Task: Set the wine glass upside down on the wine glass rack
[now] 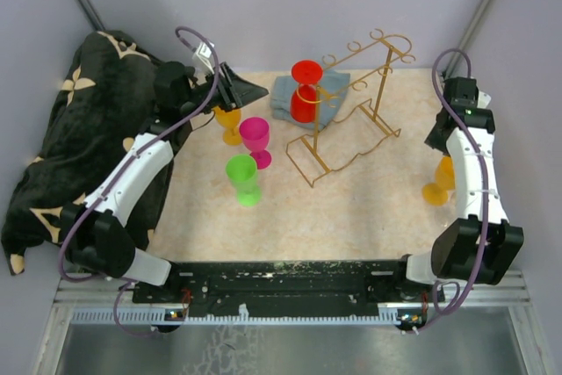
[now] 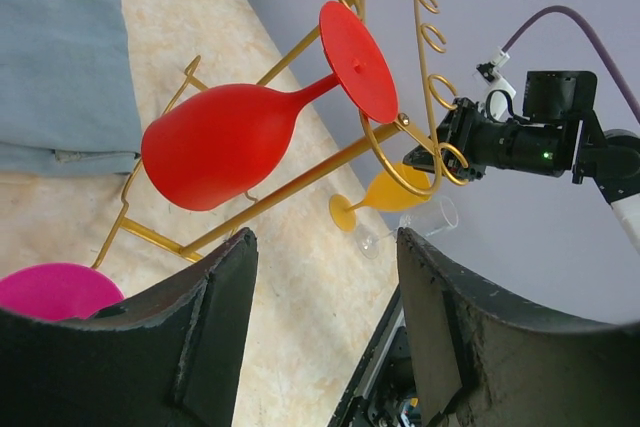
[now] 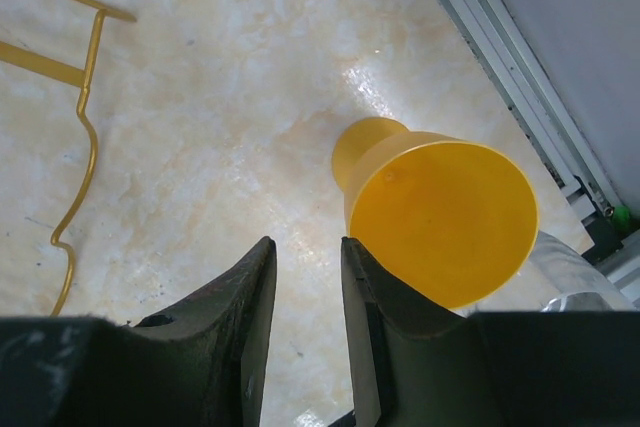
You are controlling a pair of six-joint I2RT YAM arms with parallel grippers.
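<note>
the left gripper (image 2: 325,242) shows its two dark fingers spread wide, with nothing between them. beyond them a red wine glass (image 2: 225,152) hangs on the gold wine glass rack (image 2: 290,190) – foot up against the top rail by the curled loops. a magenta glass (image 2: 50,292) peeks in at lower left and a grey-blue cloth (image 2: 60,67) lies behind it. farther off, an orange glass (image 2: 390,192) sits just below the right gripper (image 2: 440,152).

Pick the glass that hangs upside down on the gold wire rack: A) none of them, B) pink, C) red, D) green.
C: the red glass hangs bowl-down with its foot resting above the rails of the rack, while the green glass and pink glass stand upright apart from it.
</note>
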